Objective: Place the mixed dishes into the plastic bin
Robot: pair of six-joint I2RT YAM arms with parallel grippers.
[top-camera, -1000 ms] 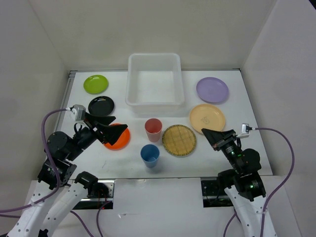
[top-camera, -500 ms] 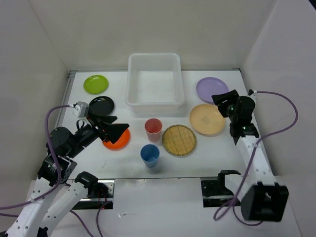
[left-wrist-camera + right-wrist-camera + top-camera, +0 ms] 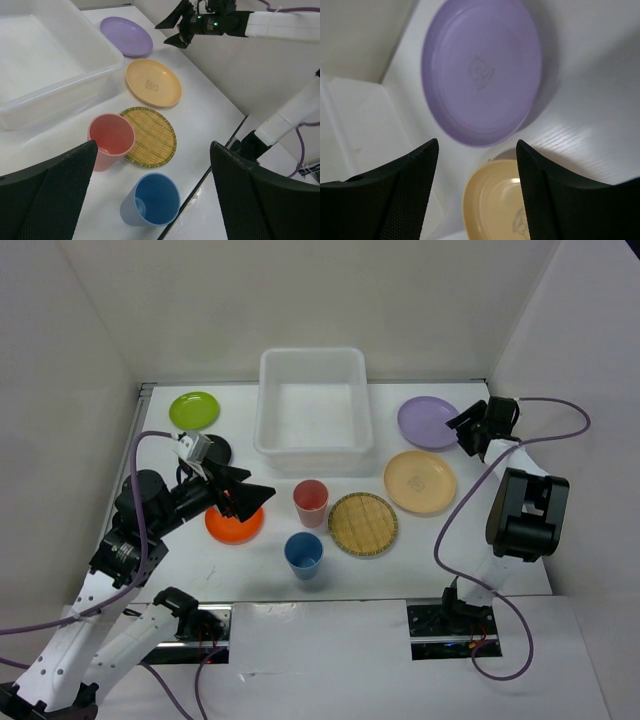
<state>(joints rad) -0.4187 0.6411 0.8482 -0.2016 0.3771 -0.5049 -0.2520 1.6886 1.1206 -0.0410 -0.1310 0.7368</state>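
Hovering partly open with nothing in its grasp, the right hand (image 3: 476, 142) is pointing at the lavender plate (image 3: 482, 70), which is lying flat on the desk (image 3: 250, 560) straight ahead of it, making this the nearer arm by far. The pale yellow plate (image 3: 420, 480) is sitting close below the hand, and the plastic bin (image 3: 312, 358) is standing off to the hand's left, past the lavender plate, with nothing blocking the way. The left hand (image 3: 245, 498) is likewise hanging open over the orange plate (image 3: 225, 530), the pink cup (image 3: 310, 502) just ahead of it.
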